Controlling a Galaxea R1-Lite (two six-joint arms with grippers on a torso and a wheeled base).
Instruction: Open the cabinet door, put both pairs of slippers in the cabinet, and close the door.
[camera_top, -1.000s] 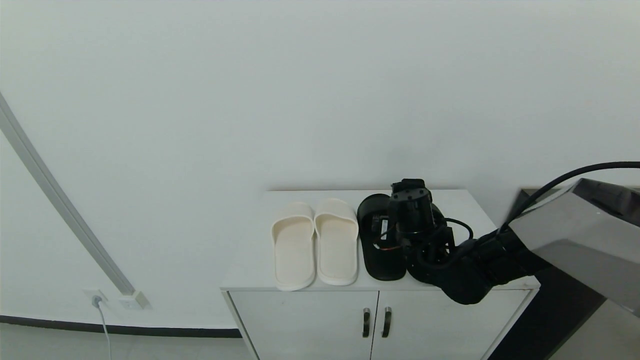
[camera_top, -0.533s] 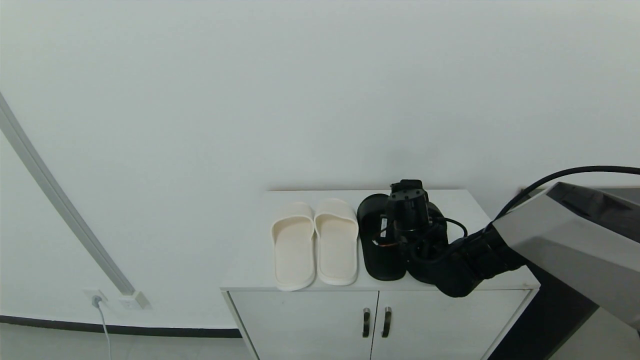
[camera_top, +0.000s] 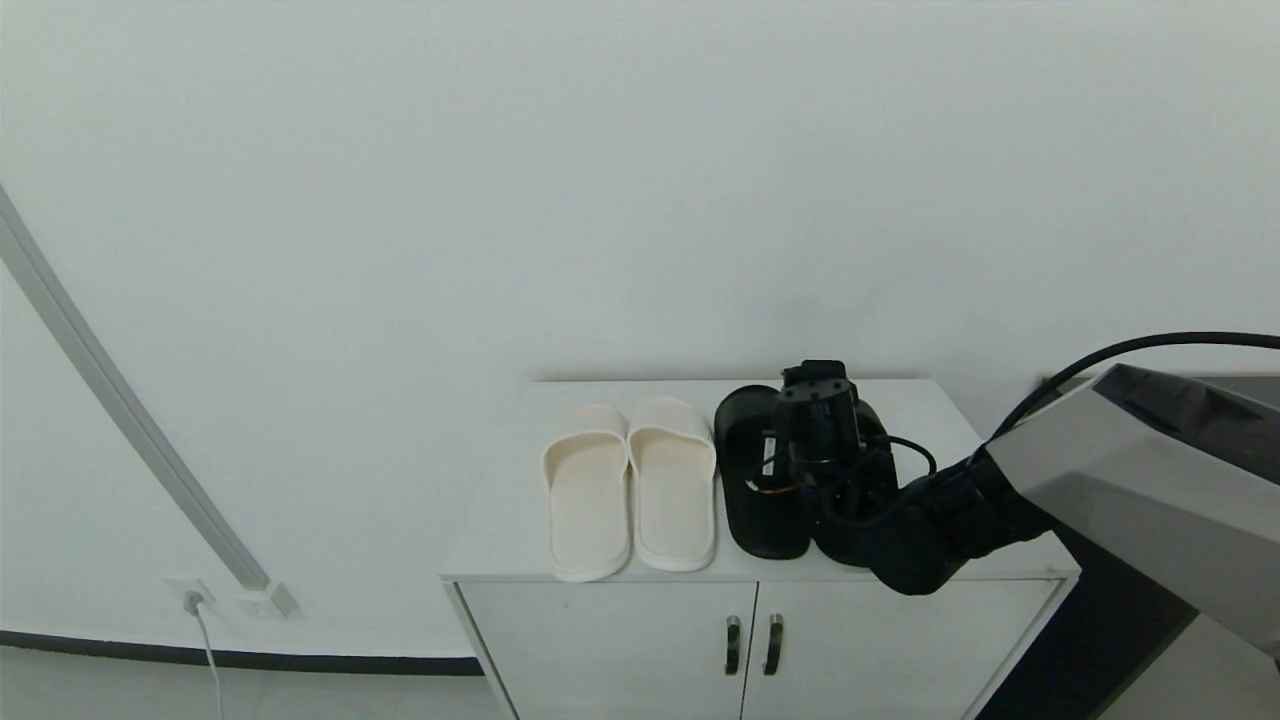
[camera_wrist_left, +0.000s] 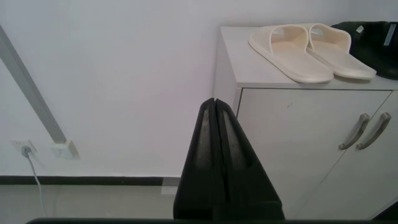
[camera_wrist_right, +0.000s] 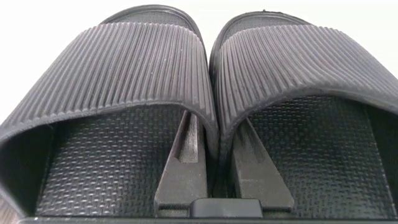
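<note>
The left jaws hang pressed together, low beside the cabinet (camera_wrist_left: 292, 137). Its doors (camera_top: 610, 650) are shut and nothing is stowed yet. The white slippers (camera_top: 630, 490) lie on top, left of the right jaws, which pinch the touching inner walls of the black slippers (camera_wrist_right: 143, 68).

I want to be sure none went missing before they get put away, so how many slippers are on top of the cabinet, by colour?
white slippers: 2
black slippers: 2
Total: 4
</note>
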